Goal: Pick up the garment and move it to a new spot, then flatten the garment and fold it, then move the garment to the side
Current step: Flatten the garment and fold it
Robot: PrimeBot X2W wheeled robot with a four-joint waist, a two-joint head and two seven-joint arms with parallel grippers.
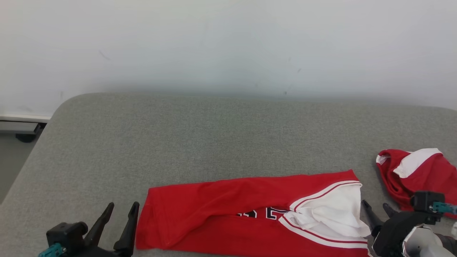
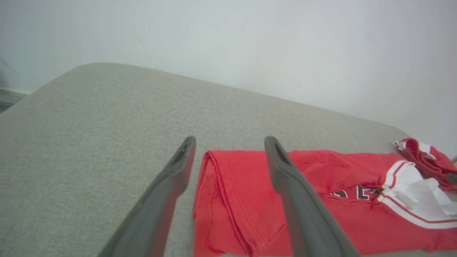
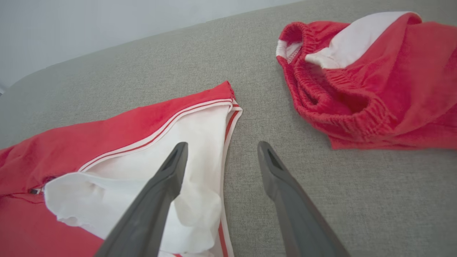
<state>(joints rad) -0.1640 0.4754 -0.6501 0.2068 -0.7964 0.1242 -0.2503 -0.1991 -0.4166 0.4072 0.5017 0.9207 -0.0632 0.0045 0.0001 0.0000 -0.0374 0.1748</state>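
Starting at the left: got the left tool [image 1: 123, 204] hovering well above the near part of the tabletop [image 1: 228, 135], fingers spread wide, released, gripping nothing. Just to the right of it, almost up against its right finger in the head view, can see the hem end of the jersey [image 1: 214, 207]. In the left wrist view, looking straight down the two fingers at that folded hem edge: left finger against bare tabletop, right finger across the red cloth. No actual contact, and definitely no pinch.

Moving right from there: jersey lying mostly flat on the tabletop, stretched lengthwise between the two tools. Red, folded over along its length, with a bit of black-and-white number peeking out of the fold. White inside with red-and-white trim flipped open at the end nearest the right tool.

Next up, the right tool [image 1: 375, 203], also released, fingers apart, empty. Parked just right of the jersey's white end. From the right wrist view, left finger over the white cloth, right finger over bare tabletop. Can't tell about touching.

Further right and a little beyond the right tool: crumpled shorts [image 1: 425, 175], red with a white patch and an elastic waistband. Sitting apart from the jersey, with a strip of bare tabletop between. Behind all of it, just a plain pale wall [image 1: 228, 43].
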